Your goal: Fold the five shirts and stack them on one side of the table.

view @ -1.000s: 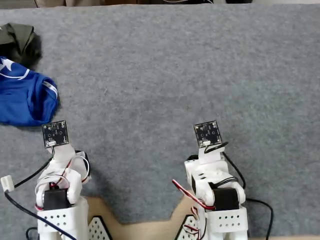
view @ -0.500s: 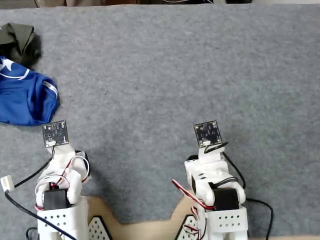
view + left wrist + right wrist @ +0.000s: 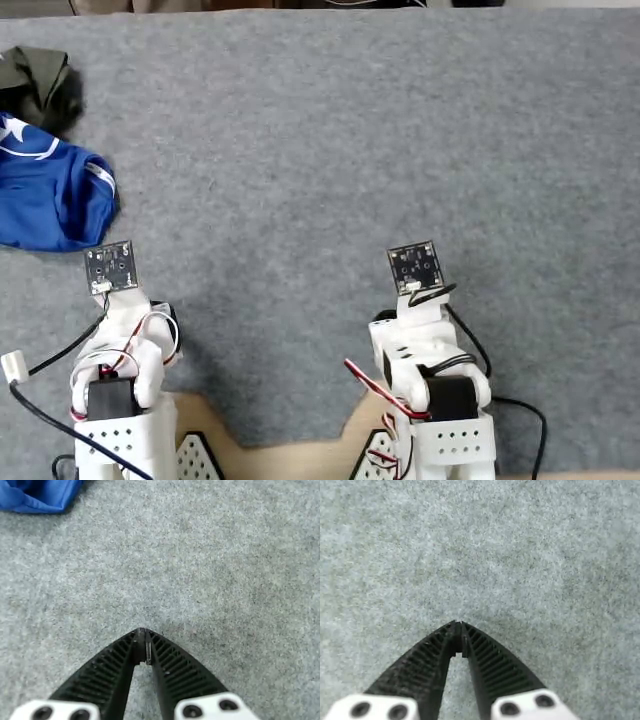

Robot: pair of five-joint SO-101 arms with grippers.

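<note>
Arms sit parked at the near edge. The left tool (image 3: 141,632) and right tool (image 3: 458,626) are pinched together, empty. Likely next step: open the left tool and reach the blue shirt (image 3: 50,195) at the worktop's (image 3: 350,150) far left.

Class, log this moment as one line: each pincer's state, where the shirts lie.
left pincer shut, empty | right pincer shut, empty | blue shirt beside dark green shirt at left edge of grey mat
</note>
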